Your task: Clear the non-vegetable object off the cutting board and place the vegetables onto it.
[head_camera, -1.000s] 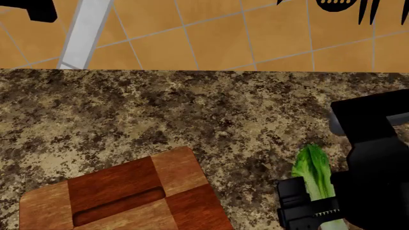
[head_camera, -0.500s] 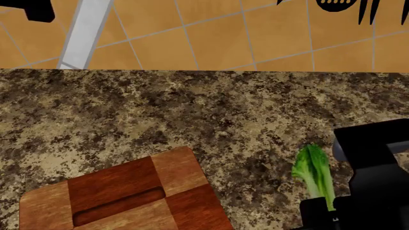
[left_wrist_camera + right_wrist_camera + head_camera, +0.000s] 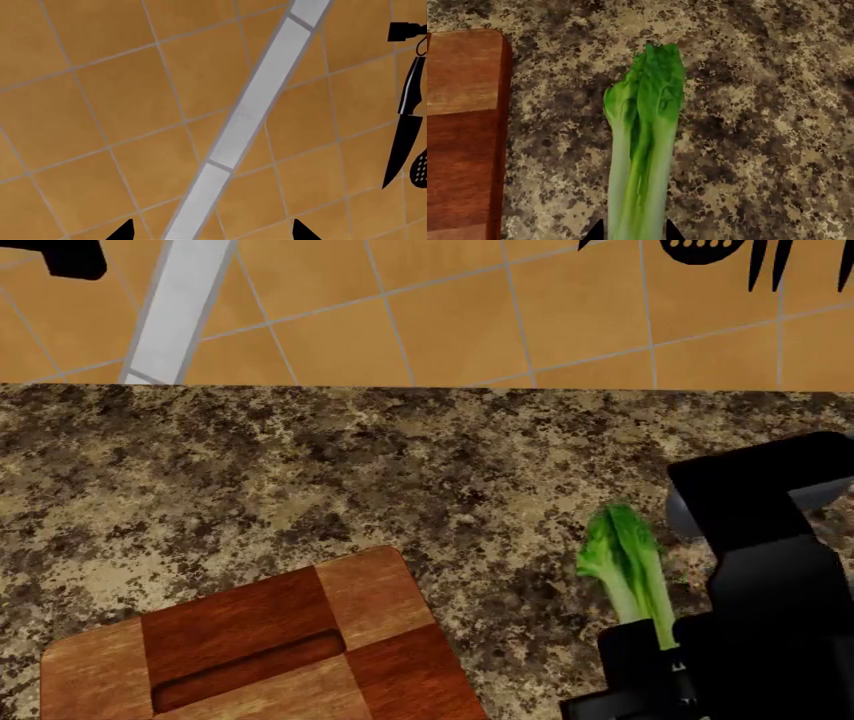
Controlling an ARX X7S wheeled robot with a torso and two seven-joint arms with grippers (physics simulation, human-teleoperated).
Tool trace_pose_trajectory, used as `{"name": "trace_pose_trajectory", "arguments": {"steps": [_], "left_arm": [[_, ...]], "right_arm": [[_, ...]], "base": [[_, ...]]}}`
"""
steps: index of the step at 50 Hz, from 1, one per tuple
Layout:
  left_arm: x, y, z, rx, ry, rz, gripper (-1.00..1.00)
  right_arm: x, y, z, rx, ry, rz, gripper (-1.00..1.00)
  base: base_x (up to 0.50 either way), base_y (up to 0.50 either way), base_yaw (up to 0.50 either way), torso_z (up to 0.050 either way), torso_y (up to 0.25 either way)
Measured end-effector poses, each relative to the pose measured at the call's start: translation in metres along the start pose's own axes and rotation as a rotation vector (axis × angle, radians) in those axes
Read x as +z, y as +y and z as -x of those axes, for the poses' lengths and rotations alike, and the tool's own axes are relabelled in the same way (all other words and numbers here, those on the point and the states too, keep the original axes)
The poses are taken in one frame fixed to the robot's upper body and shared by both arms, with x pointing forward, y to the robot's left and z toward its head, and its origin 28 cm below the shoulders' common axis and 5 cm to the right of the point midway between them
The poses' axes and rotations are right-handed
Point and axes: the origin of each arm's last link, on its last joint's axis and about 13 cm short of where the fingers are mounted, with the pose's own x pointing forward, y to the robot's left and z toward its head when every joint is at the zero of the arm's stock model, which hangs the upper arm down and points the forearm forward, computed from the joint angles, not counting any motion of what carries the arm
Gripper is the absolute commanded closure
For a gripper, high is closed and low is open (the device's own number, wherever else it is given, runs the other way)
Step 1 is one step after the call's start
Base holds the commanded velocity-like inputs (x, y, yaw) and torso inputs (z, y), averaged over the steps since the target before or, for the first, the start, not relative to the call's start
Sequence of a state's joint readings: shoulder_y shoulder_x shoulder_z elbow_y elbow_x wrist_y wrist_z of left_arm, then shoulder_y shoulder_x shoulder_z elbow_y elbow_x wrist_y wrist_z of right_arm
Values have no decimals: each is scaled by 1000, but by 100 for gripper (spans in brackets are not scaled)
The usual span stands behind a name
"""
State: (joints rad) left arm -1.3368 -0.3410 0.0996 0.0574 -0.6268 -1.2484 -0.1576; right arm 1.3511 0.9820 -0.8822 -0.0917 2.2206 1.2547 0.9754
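The checkered wooden cutting board (image 3: 267, 640) lies at the lower left of the head view with nothing on its visible part; its edge shows in the right wrist view (image 3: 460, 130). My right gripper (image 3: 657, 655) is shut on the white base of the slender green stalk (image 3: 625, 560), whose leafy top points away from me. In the right wrist view the stalk (image 3: 642, 145) runs out from between the fingertips of the gripper (image 3: 632, 232), to the right of the board. My left gripper (image 3: 210, 235) is open, empty, raised before the tiled wall. The magenta fruit and the crinkled leaves are out of view.
The speckled granite counter (image 3: 400, 460) runs back to an orange tiled wall (image 3: 467, 320). Black utensils (image 3: 721, 255) hang at the top right; a black knife (image 3: 403, 140) hangs on the wall in the left wrist view.
My right gripper has moved left and a little away from me with the stalk in it, so the stalk now sits closer to the board. The board has not moved.
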Motion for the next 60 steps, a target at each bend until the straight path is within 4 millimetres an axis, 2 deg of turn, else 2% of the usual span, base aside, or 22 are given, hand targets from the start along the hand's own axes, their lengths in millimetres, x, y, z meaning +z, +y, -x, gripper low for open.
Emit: {"name": "trace_pose_trajectory", "arguments": {"steps": [22,39,60], "left_arm": [[2,2,3,7,-4,0,-100],[3,3,3,13,-5,0,-100],[2,6,3,20,-5,2,-100]], "right_arm": [[30,32,11,143,-69,149,100],[48,54,0,275,-86,216,100],[49,75,-17,385,-63,253,100]], "base": [[0,0,0,0,0],[0,0,0,0,0],[0,0,0,0,0]]}}
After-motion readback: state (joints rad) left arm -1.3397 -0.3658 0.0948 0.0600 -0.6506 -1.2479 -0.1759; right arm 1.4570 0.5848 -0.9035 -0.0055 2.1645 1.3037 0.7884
